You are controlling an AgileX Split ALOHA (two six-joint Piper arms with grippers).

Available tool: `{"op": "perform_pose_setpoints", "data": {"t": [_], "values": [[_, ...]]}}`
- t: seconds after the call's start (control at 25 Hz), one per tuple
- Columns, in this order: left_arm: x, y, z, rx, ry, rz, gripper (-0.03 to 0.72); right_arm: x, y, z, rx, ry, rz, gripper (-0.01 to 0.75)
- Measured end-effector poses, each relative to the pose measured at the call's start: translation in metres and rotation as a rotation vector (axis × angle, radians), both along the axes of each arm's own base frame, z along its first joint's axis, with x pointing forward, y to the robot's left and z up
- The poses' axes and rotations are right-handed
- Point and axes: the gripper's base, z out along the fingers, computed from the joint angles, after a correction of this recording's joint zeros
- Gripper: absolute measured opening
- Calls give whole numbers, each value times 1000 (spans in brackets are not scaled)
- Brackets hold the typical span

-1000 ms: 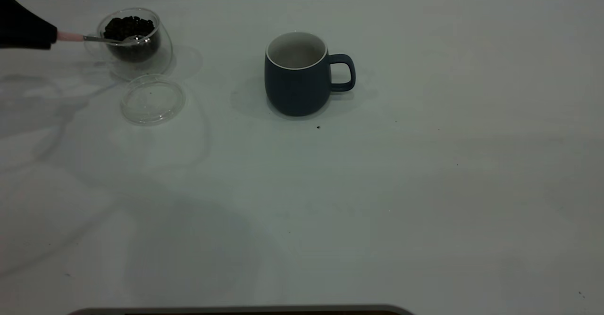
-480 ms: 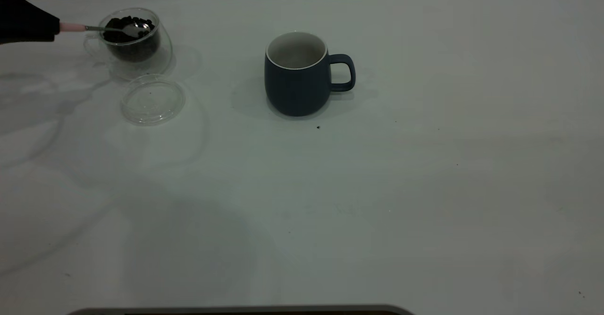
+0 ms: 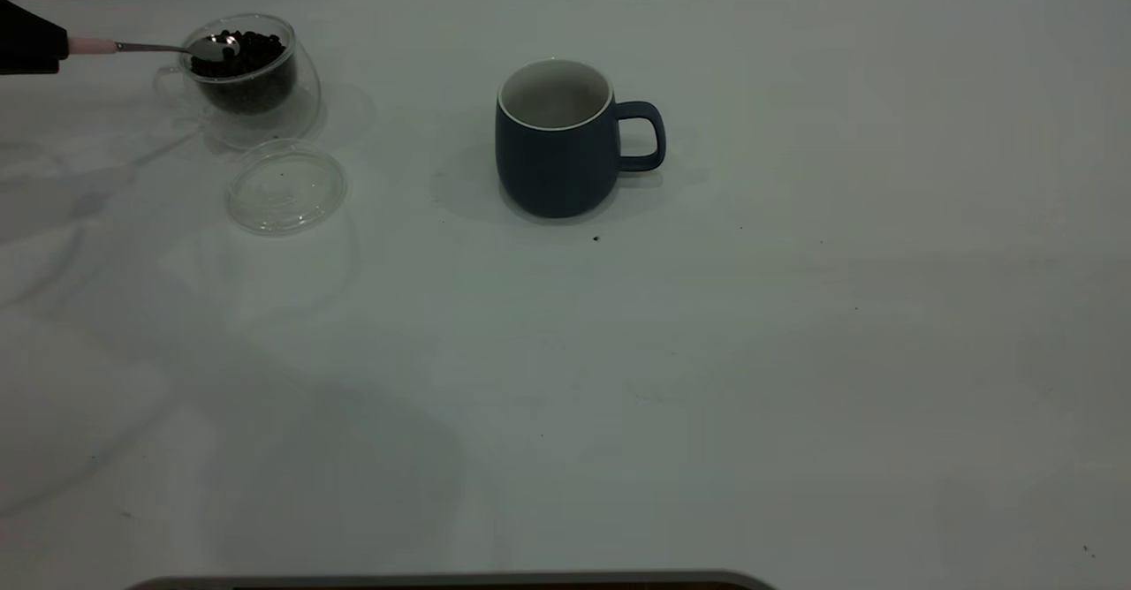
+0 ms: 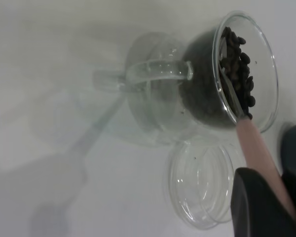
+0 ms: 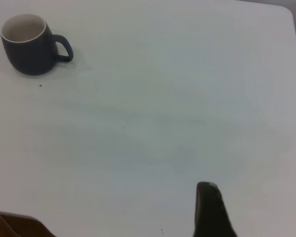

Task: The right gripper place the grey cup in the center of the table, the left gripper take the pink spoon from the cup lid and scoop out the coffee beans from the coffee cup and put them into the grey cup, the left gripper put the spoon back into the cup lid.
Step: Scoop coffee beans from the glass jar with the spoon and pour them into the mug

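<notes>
The small teaspoon with the pale pink handle and shiny metal bowl, the pink spoon (image 3: 150, 46), is up level with the rim of the clear double-walled glass coffee cup (image 3: 252, 78), and its bowl sits over the near-left part of the cup's mouth with a few dark beans on it. Under it lies the heap of dark brown coffee beans (image 3: 247, 49), filling the cup's inner wall. The black wedge-fingered left gripper (image 3: 31, 42) is pinching the pink handle at its far end, right at the left edge of the table; the wrist view shows the handle (image 4: 259, 158) running out from between the black fingers (image 4: 259, 207) toward the cup.

Just in front of the glass cup, close to it though I cannot tell if they touch, the round flat clear glass cup lid (image 3: 285, 186) lies flat on the white tabletop (image 3: 795, 351), with nothing in it but a tiny dark speck.

Well to the right of all this, about the middle of the table's width but toward its far edge, stands the rounded dark blue-grey grey cup (image 3: 557, 139), upright, its white inside showing no beans, its loop handle pointing to the right. A small dark speck lies on the table just in front of it.

Only one dark finger (image 5: 212, 212) of the right gripper shows, hovering above the bare table well away from the mug, and that pincer is spread wide.
</notes>
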Motion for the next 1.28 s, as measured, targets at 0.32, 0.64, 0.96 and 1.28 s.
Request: {"op": "perform_pose_setpoints", "data": {"t": [0.32,0.64,0.96,1.28], "values": [[-2,-2,-9,-33,23,-12,135,0,0,0,0,0,0,462],[-6,-7,-29,-103,76,-14,135,0,0,0,0,0,0,462],[-6,-9,-27,-138,76,-27,135,0,0,0,0,0,0,462],[-5,-9,-25,-161,66,-7,135,0,0,0,0,0,0,462]]}}
